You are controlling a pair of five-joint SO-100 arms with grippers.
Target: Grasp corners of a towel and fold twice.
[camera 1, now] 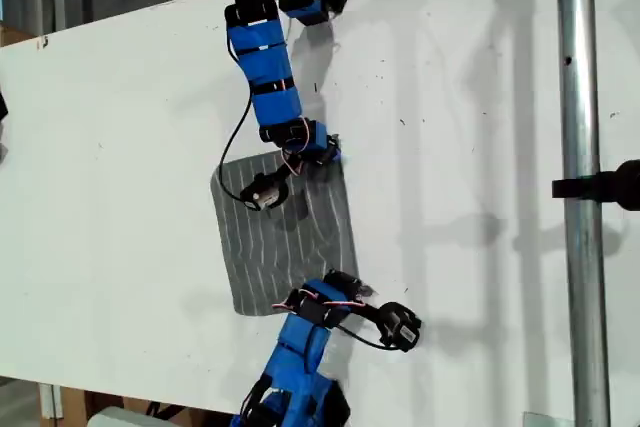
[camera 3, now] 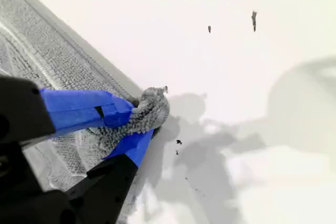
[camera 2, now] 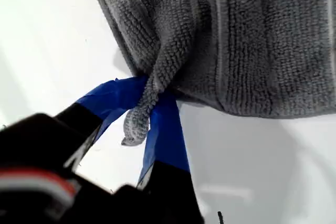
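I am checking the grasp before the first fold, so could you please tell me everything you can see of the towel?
The towel is a soft grey terry-looking cloth with thin white stripes, roughly square, lying mostly flat and slightly rippled on the white table. My first gripper and my second gripper each pinch a bunched corner between blue-taped jaws, both on the towel's edge toward the exterior view's right. It is not yet folded.
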